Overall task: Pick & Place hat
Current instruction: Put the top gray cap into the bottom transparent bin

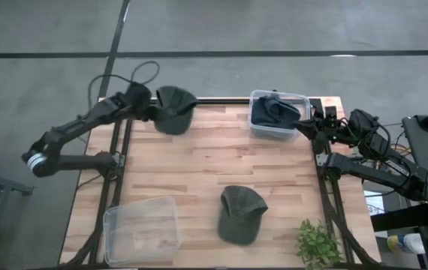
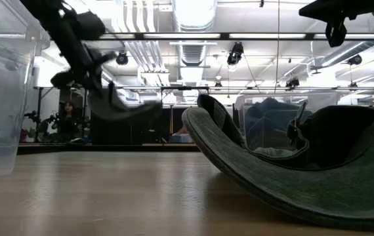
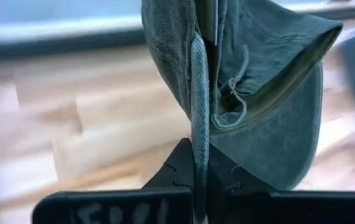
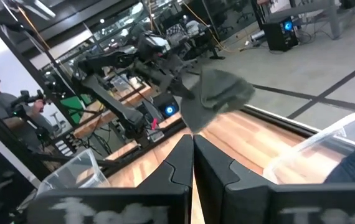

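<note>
The left claw (image 1: 154, 111) pinches a green hat (image 1: 173, 109) by its fabric, holding it above the desk (image 1: 199, 172) edge at about eleven o'clock. The empty bin (image 1: 142, 229) lies toward seven o'clock, nothing between. A second hat (image 1: 240, 214) rests at six. The right claw (image 1: 311, 124), fingers pressed together, waits beside the filled bin (image 1: 278, 115) at one o'clock.

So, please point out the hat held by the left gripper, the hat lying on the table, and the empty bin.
held hat (image 1: 173, 111), high view, on its crown.
lying hat (image 1: 240, 214), high view, on its crown.
empty bin (image 1: 143, 227), high view, on its clear floor.
</note>
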`<state>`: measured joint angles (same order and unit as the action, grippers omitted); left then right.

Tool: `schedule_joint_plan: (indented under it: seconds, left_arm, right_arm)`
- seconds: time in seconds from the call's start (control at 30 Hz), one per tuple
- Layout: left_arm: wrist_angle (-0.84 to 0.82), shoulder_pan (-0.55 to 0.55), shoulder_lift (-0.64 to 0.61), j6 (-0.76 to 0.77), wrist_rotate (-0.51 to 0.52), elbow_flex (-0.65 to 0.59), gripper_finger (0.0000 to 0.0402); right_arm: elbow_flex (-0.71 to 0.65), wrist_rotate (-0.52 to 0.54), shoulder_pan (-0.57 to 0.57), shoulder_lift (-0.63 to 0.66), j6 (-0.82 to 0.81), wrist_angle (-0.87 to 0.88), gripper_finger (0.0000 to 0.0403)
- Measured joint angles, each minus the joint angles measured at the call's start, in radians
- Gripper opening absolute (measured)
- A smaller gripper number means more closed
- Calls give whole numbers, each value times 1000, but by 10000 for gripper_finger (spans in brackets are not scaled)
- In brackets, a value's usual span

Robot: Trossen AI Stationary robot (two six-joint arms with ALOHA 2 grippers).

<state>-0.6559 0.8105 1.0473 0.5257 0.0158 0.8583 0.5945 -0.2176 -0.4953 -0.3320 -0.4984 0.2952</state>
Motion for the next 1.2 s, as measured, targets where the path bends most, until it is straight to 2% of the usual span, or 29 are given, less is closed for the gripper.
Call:
schedule_joint_plan:
  seconds: [0.23, 0.5, 0.7, 0.87, 0.97, 1.2]
  left_arm:
    - [90, -21, -189, -109, -10, 19, 6]
    - [187, -49, -341, -116, -176, 1, 6]
    - [201, -105, -396, -47, -201, 1, 6]
    - [271, -180, -394, -22, -201, 1, 6]
    - [313, -241, -377, -18, -171, 1, 6]
    - [403, -365, -306, -15, 54, 1, 6]
  right_arm:
    - [0, 0, 0, -64, 0, -69, 8]
    - [0, -20, 0, -193, 0, -159, 8]
    - [0, -88, 0, -297, -44, -314, 9]
    - [1, -110, 12, -391, -74, -443, 9]
    - [1, -117, 28, -442, -77, -481, 9]
    - [1, -117, 59, -549, -79, -634, 43]
